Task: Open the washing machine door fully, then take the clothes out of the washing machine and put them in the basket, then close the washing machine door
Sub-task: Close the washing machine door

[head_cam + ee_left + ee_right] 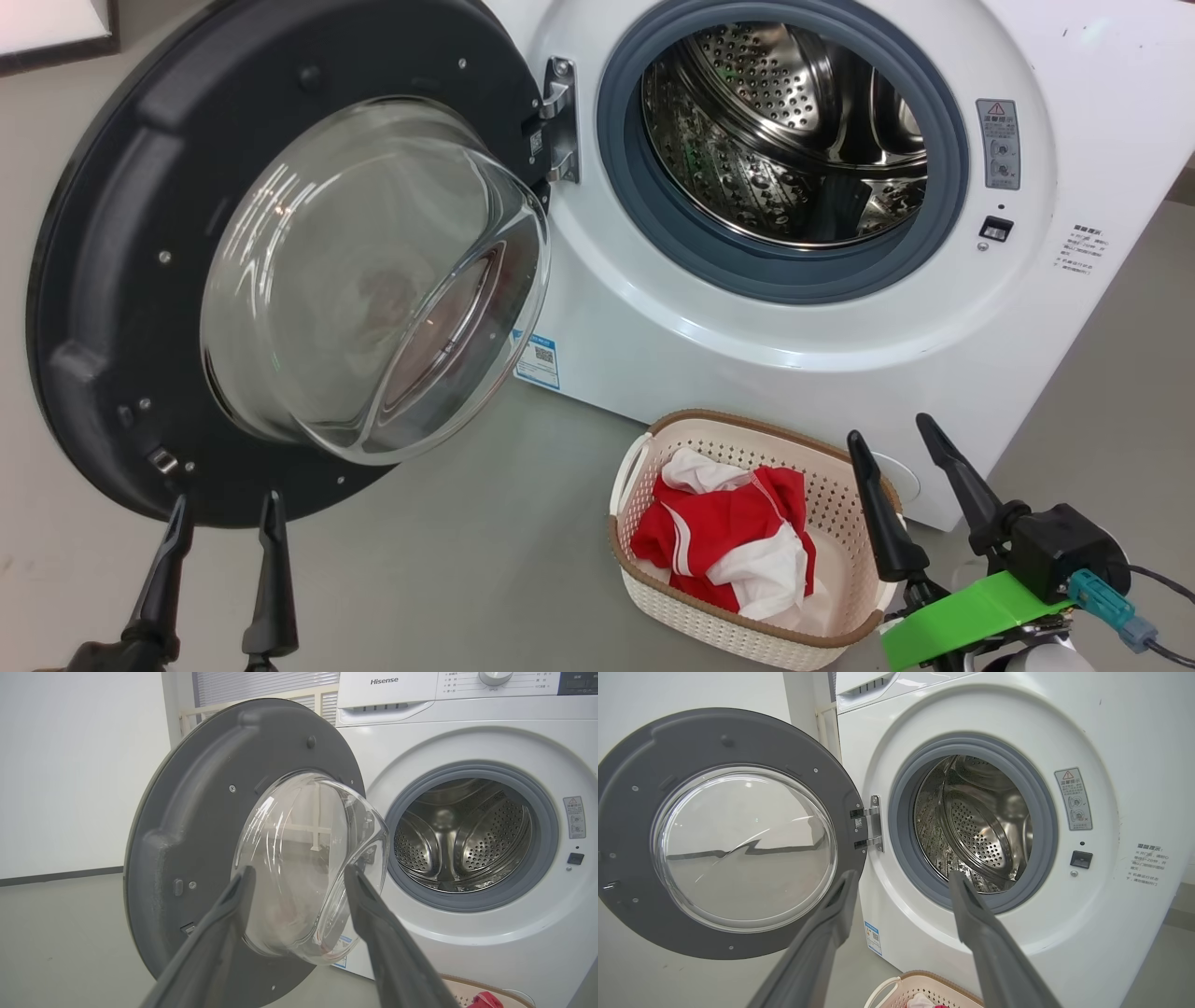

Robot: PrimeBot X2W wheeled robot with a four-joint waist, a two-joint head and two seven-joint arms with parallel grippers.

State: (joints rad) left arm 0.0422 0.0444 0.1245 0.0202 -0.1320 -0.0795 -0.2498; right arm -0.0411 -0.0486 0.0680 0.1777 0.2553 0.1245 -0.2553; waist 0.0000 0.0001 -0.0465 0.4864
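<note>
just under the door [103, 280] rim sits the left claw [227, 499], spread and empty, nearer than the right claw [889, 429], also spread, beside the basket [709, 416]. door stands wide open left of the washer [747, 345], hinged on its right edge, black ring around bulging clear glass. clothes [719, 537] lie in the basket; closing likely means pushing rightward.

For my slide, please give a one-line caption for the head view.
Washer door wide open, drum looks empty, red-and-white clothes in the basket, left claw and right claw open.
</note>
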